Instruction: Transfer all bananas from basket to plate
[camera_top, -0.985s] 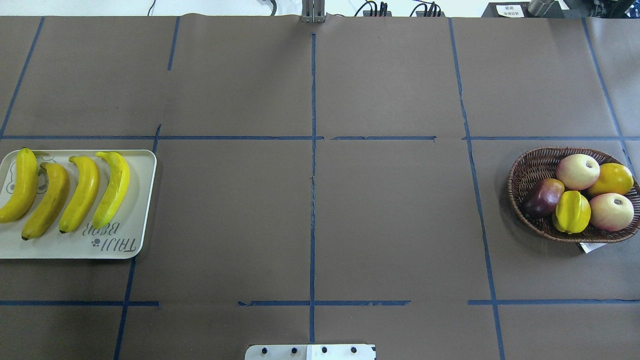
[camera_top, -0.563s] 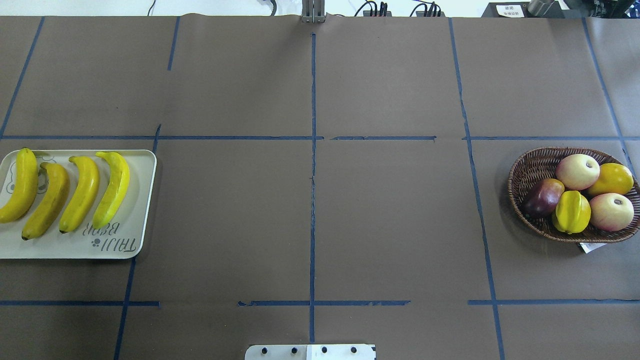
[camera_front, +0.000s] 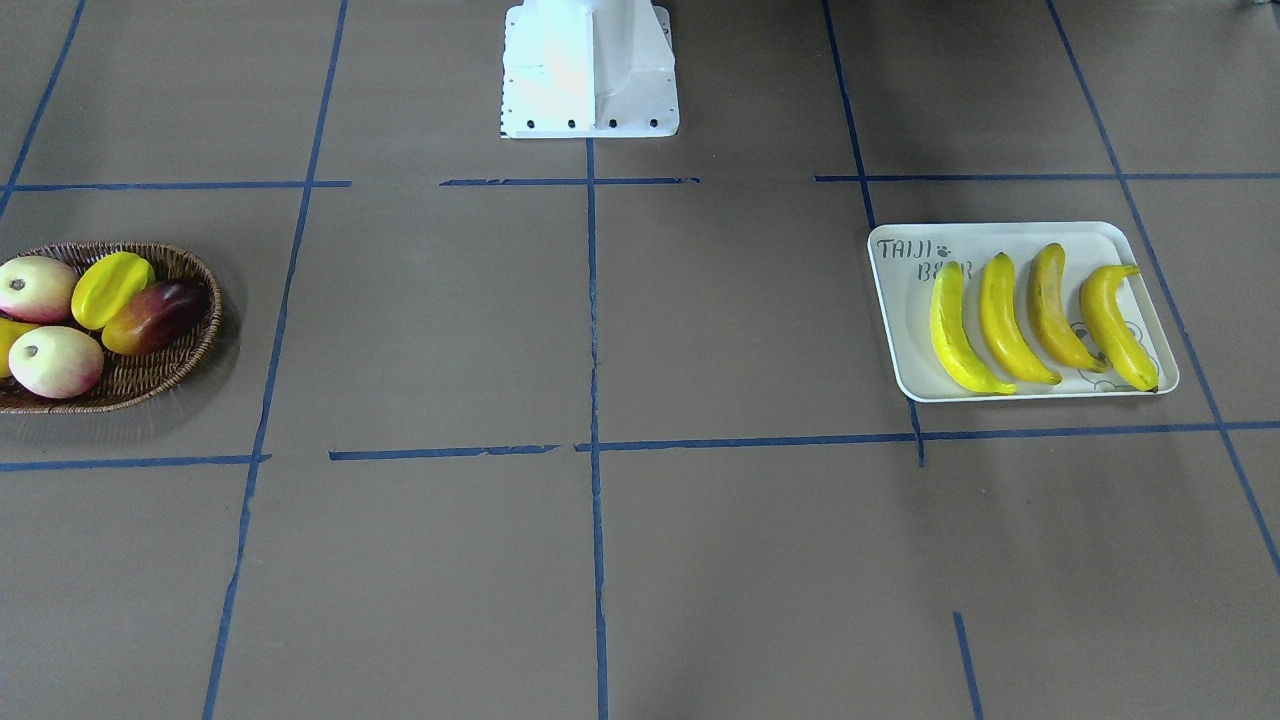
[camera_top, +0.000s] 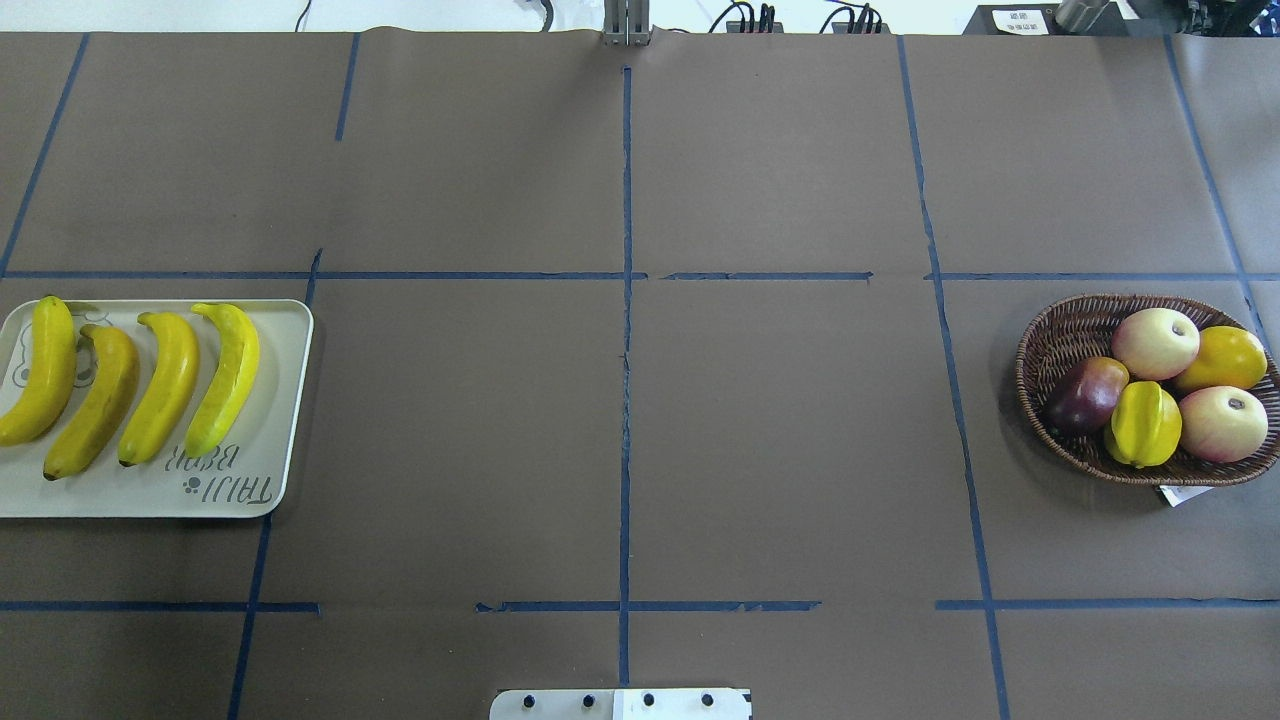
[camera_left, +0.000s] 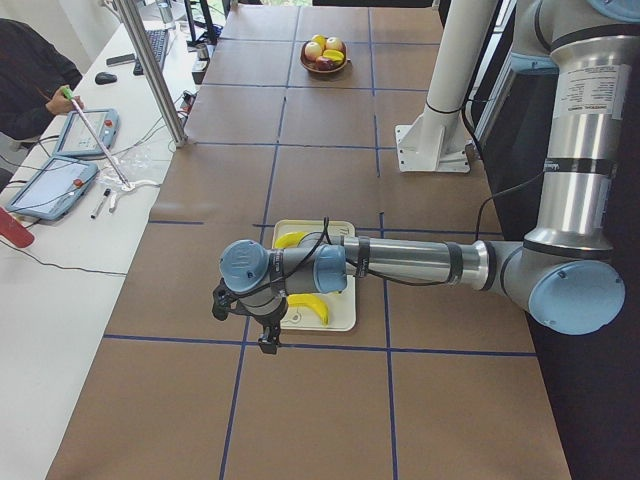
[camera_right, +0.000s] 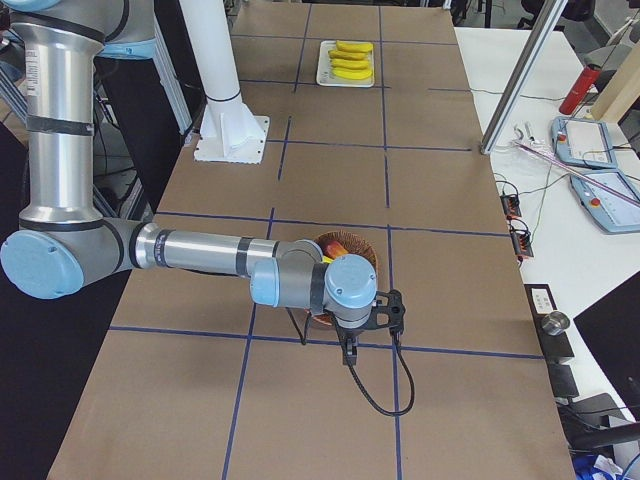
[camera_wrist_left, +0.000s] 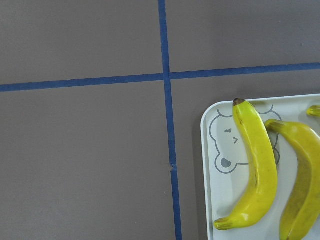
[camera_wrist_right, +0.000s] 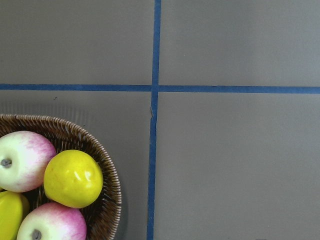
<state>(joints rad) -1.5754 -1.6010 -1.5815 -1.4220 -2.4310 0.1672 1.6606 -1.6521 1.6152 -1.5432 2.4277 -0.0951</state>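
Several yellow bananas (camera_top: 160, 385) lie side by side on the cream plate (camera_top: 150, 500), at the table's left edge in the overhead view. The wicker basket (camera_top: 1040, 350) at the right edge holds other fruit and no banana that I can see. In the exterior left view my left gripper (camera_left: 245, 325) hangs above the plate's (camera_left: 340, 318) near end. In the exterior right view my right gripper (camera_right: 375, 325) hovers at the near side of the basket (camera_right: 365, 255). Whether either gripper is open or shut, I cannot tell. The left wrist view shows a banana (camera_wrist_left: 255, 165) over the bear drawing.
The basket holds two pink-white apples (camera_top: 1155, 342), a yellow star fruit (camera_top: 1143, 423), a dark red mango (camera_top: 1087, 393) and an orange-yellow fruit (camera_top: 1222, 358). The robot's white base (camera_front: 590, 70) stands at the table's middle. A person sits with tablets on a side table (camera_left: 60, 200).
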